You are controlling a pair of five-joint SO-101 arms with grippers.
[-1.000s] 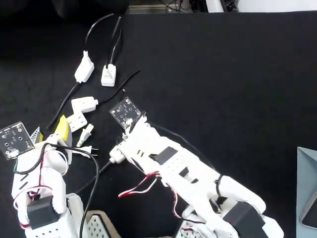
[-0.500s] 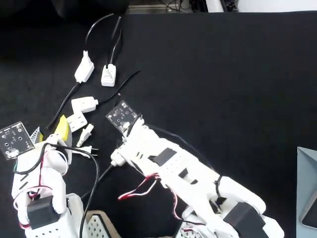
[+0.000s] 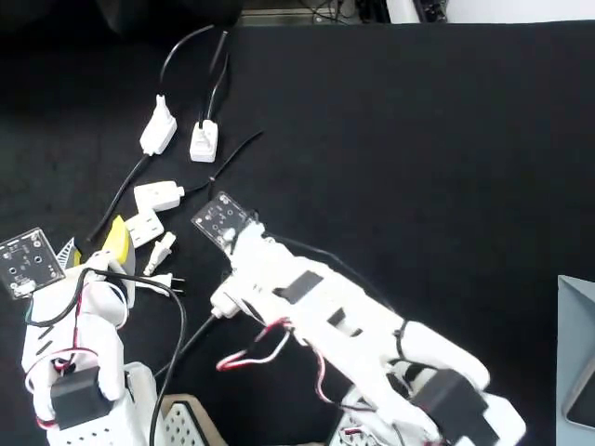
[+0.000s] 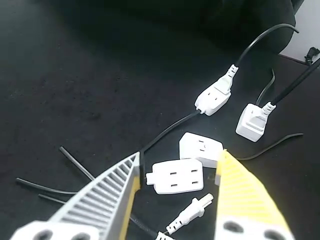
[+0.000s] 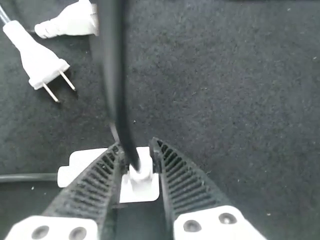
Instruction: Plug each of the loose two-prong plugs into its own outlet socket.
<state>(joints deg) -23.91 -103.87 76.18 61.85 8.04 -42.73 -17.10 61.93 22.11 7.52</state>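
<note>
My right gripper (image 5: 136, 145) is shut on a white plug (image 5: 139, 186) with a black cord, low over the black table; in the high view it (image 3: 221, 299) sits left of centre. Two loose two-prong plugs (image 5: 42, 62) (image 5: 70, 20) lie just beyond it, also seen in the high view (image 3: 160, 251) (image 3: 158, 282). My left gripper (image 4: 179, 155) is open above a white outlet block (image 4: 175, 176), with a second block (image 4: 201, 149) and a loose plug (image 4: 192, 212) close by. In the high view the left gripper (image 3: 91, 243) is at the left edge.
Two corded white outlets (image 3: 158, 130) (image 3: 204, 139) lie at the back left, with black cords (image 3: 186, 46) running toward the far edge. A grey object (image 3: 576, 353) stands at the right edge. The black table (image 3: 418, 167) stretches to the right.
The right arm has turned a little with the plug in its gripper. The left arm has not moved.
</note>
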